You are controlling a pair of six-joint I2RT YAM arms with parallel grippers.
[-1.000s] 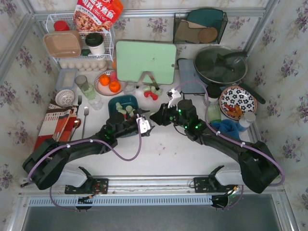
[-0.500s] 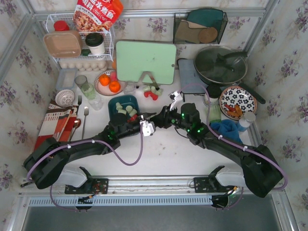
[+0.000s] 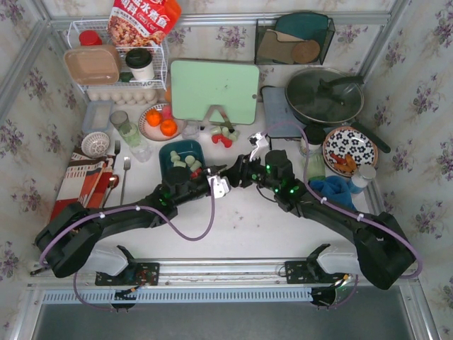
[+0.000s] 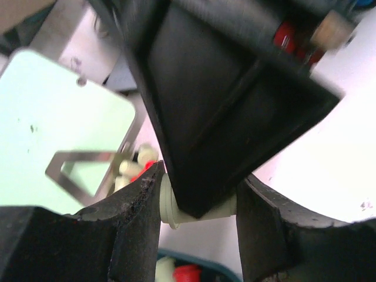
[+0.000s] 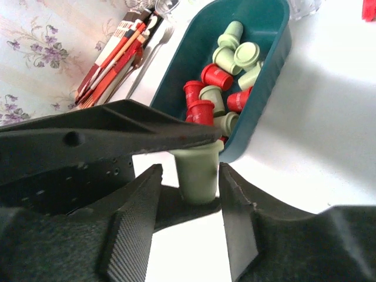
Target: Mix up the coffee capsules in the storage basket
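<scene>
Left end effector (image 4: 198, 200) clamps one green capsule (image 5: 198, 170) just beside storage basket (image 5: 271, 59); right end effector (image 5: 188, 179) narrow around it, gap on one side; risk: opposed pulls pop it onto surface (image 5: 305, 147), away from the coffee capsules (image 5: 226, 76) in the basket.

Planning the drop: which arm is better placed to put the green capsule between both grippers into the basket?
Left, probably: the left gripper pinches the capsule beside the storage basket; the right gripper is opening around it.
</scene>
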